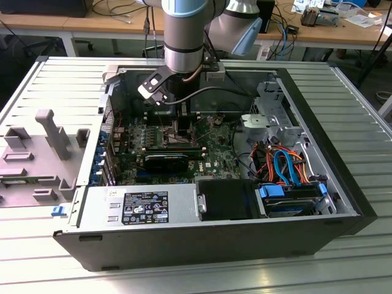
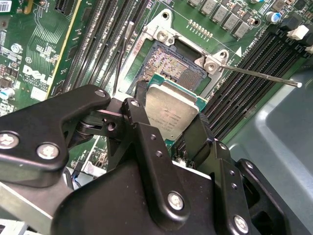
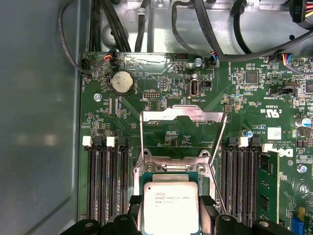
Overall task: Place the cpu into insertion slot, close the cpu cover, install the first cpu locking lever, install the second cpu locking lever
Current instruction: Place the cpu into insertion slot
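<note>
The cpu (image 2: 172, 108), a small square chip with a dull silver top, sits between the two black fingers of my gripper (image 2: 171, 117), which is shut on it. It hangs just above the open insertion slot (image 2: 166, 61), whose pin field is bare. In the first wrist view the cpu (image 3: 171, 208) covers most of the socket, with my gripper (image 3: 171, 210) clamped on its two sides. The cpu cover (image 3: 183, 113), a thin silver frame, stands flipped open beside the socket. One locking lever (image 2: 259, 76) sticks out as a thin rod; another lever (image 2: 123, 54) lies along the opposite side.
My arm (image 1: 184, 37) reaches down into the open computer case (image 1: 343, 202). Black memory slots (image 3: 105, 181) flank the socket on both sides. A power supply (image 1: 141, 205) and drive bay with blue and orange cables (image 1: 288, 168) fill the near side. A grey fixture (image 1: 52, 131) lies at the exterior view's left.
</note>
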Robot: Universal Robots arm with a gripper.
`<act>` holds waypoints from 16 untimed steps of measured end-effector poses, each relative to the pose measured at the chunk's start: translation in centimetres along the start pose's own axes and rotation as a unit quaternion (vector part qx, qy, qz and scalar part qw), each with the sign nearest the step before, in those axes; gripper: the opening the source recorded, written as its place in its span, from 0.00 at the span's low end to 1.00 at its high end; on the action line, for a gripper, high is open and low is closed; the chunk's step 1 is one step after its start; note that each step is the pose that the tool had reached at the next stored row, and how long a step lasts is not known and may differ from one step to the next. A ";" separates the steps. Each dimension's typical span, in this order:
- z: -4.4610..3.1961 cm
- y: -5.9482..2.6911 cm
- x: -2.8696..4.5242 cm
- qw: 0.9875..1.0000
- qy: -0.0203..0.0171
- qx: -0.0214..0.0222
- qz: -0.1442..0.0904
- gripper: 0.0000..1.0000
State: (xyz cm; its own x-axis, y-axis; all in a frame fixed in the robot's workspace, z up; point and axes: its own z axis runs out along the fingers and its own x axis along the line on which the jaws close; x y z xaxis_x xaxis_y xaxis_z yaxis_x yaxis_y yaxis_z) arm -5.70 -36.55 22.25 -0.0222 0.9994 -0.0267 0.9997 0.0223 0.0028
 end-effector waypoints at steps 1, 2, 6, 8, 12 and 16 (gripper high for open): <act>0.01 0.00 0.00 1.000 0.000 0.000 0.000 0.54; 0.02 0.00 0.00 1.000 0.000 0.000 0.000 0.54; 0.08 0.00 0.00 1.000 0.000 0.000 0.000 0.54; 0.10 0.00 0.00 1.000 0.000 0.000 0.000 0.54; 0.20 -0.01 0.00 1.000 0.000 0.000 0.000 0.54; 0.35 -0.09 0.01 1.000 0.000 0.000 0.000 0.54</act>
State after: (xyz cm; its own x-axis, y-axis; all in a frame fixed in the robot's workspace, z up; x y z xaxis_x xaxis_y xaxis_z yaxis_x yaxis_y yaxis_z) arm -5.79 -36.55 21.91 -0.0219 0.9994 -0.0269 0.9998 0.0220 0.0029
